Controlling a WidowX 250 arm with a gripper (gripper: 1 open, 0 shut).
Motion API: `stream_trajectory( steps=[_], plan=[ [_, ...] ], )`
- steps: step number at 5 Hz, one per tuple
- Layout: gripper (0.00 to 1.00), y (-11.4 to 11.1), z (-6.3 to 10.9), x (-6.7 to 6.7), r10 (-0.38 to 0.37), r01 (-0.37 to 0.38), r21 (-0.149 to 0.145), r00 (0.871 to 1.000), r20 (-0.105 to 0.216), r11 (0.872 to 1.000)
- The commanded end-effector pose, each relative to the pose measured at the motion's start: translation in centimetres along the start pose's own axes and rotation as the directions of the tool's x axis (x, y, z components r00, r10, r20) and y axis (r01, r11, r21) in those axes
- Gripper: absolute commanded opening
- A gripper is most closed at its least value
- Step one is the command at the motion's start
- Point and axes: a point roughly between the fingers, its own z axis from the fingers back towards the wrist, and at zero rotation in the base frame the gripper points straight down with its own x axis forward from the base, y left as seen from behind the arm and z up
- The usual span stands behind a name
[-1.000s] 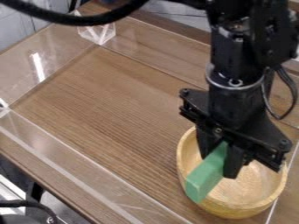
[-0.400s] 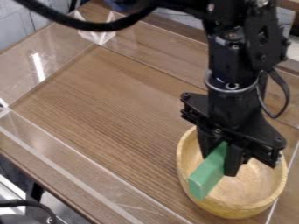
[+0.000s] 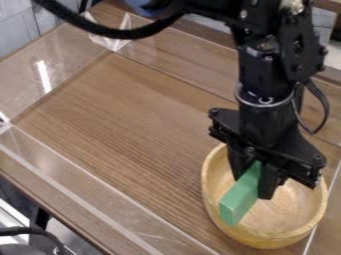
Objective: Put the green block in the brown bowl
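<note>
The green block (image 3: 241, 199) hangs tilted, its upper end pinched between my gripper's (image 3: 257, 177) black fingers and its lower end reaching down into the brown bowl (image 3: 305, 228). My gripper points straight down over the bowl's left half and is shut on the block. The bowl is round, light tan wood, and sits near the table's front right; the arm hides part of its far rim. Whether the block's lower end touches the bowl's floor cannot be told.
The wooden tabletop (image 3: 120, 110) is fenced by clear acrylic walls (image 3: 54, 164) along the left and front. A black cable (image 3: 324, 105) loops beside the arm on the right. The table's edge lies just to the right of the bowl.
The gripper with the block has sunk slightly toward the bowl; the grip is unchanged.
</note>
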Motion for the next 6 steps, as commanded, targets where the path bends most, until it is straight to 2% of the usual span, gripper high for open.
stream_trajectory(
  steps=[1,6],
  plan=[
    [0.0,0.1,0.4,0.9,0.004,-0.003,-0.019,0.999,0.034,1.0],
    [0.0,0.8,-1.0,1.6,0.016,-0.013,-0.061,0.999,0.035,0.998]
  ],
)
